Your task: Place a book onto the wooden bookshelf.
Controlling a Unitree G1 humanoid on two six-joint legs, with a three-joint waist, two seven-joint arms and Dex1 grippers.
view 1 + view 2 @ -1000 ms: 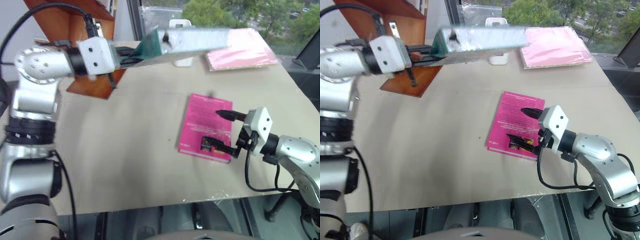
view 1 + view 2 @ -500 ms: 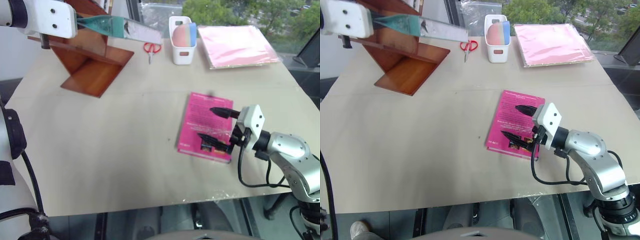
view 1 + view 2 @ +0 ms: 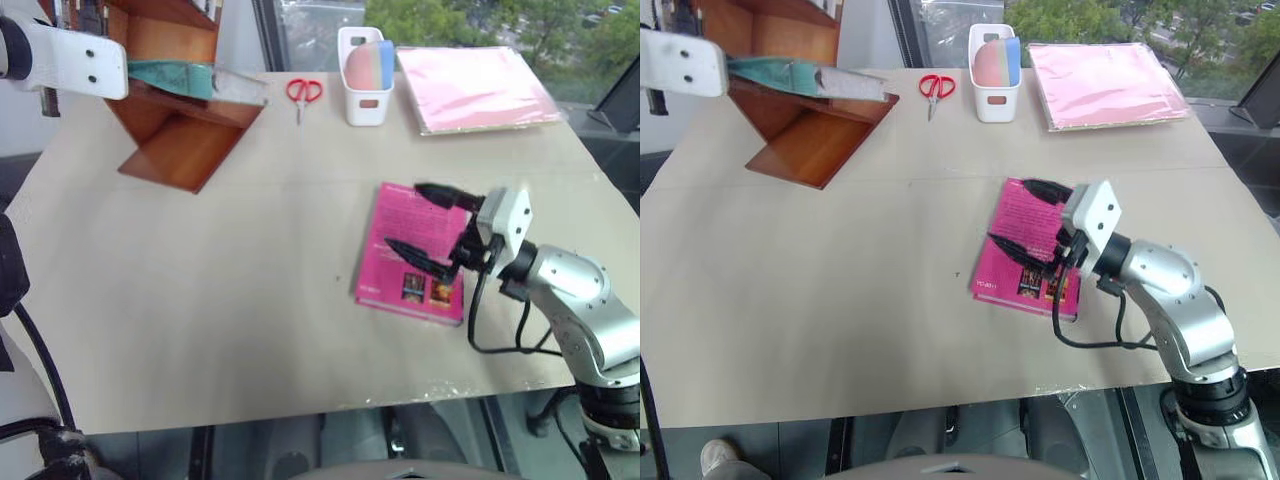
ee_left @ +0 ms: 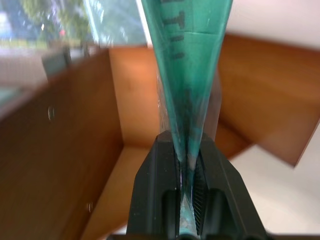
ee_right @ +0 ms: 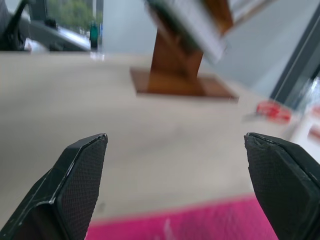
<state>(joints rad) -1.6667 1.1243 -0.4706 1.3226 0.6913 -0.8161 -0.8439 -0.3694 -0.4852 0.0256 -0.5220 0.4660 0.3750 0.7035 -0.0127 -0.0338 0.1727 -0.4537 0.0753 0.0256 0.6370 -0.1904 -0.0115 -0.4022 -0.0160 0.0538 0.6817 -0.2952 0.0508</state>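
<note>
My left gripper (image 4: 187,167) is shut on the spine end of the teal-green book (image 3: 185,78). The book is held nearly level at the table's far left, with its pale page edges (image 3: 845,83) toward the middle. It lies across the slanted boards of the reddish-brown wooden bookshelf (image 3: 175,145); I cannot tell whether it touches them. In the left wrist view the shelf's boards (image 4: 70,150) surround the book. My right gripper (image 3: 403,217) hangs open just above a magenta-pink book (image 3: 412,262) at the right, holding nothing.
Red scissors (image 3: 304,92), a white holder (image 3: 363,75) with a pink and blue item, and a pale pink folder (image 3: 478,88) lie along the table's far edge. The beige table (image 3: 220,300) stretches wide between the shelf and the magenta book.
My left arm has swung the teal book leftward, from over the middle back of the table to the bookshelf. My right gripper has risen slightly above the magenta book, still open.
</note>
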